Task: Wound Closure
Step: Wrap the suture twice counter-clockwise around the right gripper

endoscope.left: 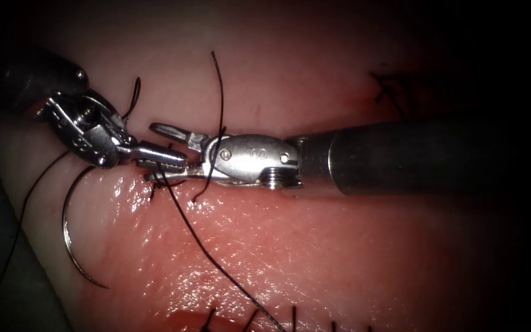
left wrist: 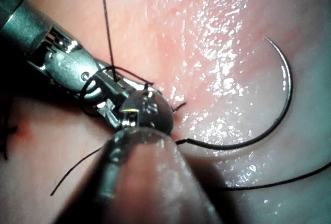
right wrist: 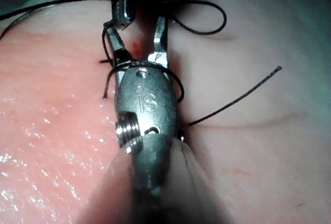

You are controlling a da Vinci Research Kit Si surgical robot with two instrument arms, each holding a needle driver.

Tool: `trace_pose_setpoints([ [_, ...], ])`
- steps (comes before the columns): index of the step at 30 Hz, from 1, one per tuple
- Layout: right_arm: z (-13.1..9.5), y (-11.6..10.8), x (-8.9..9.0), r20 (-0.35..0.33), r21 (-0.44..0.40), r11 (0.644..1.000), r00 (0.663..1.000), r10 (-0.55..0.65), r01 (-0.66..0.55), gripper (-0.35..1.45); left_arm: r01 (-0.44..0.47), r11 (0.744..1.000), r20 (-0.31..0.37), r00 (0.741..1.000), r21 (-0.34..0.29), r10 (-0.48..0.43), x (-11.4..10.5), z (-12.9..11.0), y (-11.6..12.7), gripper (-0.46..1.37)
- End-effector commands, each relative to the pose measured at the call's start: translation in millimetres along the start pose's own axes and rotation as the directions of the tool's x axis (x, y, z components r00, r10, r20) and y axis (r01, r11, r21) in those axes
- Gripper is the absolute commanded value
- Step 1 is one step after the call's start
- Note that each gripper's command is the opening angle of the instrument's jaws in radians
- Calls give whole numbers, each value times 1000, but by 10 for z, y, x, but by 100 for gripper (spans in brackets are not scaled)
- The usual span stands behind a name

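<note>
My left tool (endoscope.left: pixel 155 157) is reaching in from nine o'clock, its jaws clenched on the thread (endoscope.left: pixel 198 237) at the cut (endoscope.left: pixel 173 181). My right tool (endoscope.left: pixel 170 154) is coming in from three o'clock with its jaws parted and nothing between them, straddling my left tool's tip, while thread is looping around its wrist. The needle (endoscope.left: pixel 72 237) is lying free on the tissue (endoscope.left: pixel 339 246) at about seven o'clock from my tips, left of the cut, held by neither tool and not in the tissue.

curved needle (endoscope.left: pixel 72 237) lies free on tissue (endoscope.left: pixel 314 246) (thread (endoscope.left: pixel 216 261) trailing)
</note>
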Motion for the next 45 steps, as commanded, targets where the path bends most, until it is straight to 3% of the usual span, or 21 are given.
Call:
trace_pose_setpoints([
  [1,0,-2,-1,-4,25,1000,1000,7,-7,127,5,999,11,1000,32,-5,2,-3,-1,-35],
  [5,1,-7,-4,-22,75,997,1000,15,-13,121,-6,998,44,999,57,3,3,-3,-2,-35],
  [10,1,-13,-4,-59,160,987,998,23,-14,112,12,998,18,1000,64,-13,1,-4,-3,-35],
  [13,1,-16,-2,-75,205,978,996,38,-21,111,38,997,-50,998,74,-34,-1,-6,-4,-35],
  [16,2,-20,0,-95,248,969,995,35,-11,104,76,995,-175,983,64,-64,-2,-3,-2,-35],
  [18,1,-20,1,-103,267,964,994,35,-6,104,84,995,-215,974,58,-70,-5,0,-1,-35],
  [21,-1,-21,1,-145,284,959,988,60,-16,104,90,994,-252,965,57,-73,-16,3,1,-35],
  [30,-18,-22,1,-248,338,941,964,99,-9,90,94,993,-257,964,70,-73,-55,26,15,-35],
  [36,-37,-8,9,-379,315,949,912,158,-34,84,89,994,-265,962,57,-71,-57,21,17,-35],
  [43,-59,14,20,-451,286,952,862,232,-106,84,91,995,-271,960,51,-74,-52,12,18,-35],
  [45,-64,16,21,-490,286,949,831,263,-132,82,95,994,-272,959,51,-78,-52,12,20,-35],
])
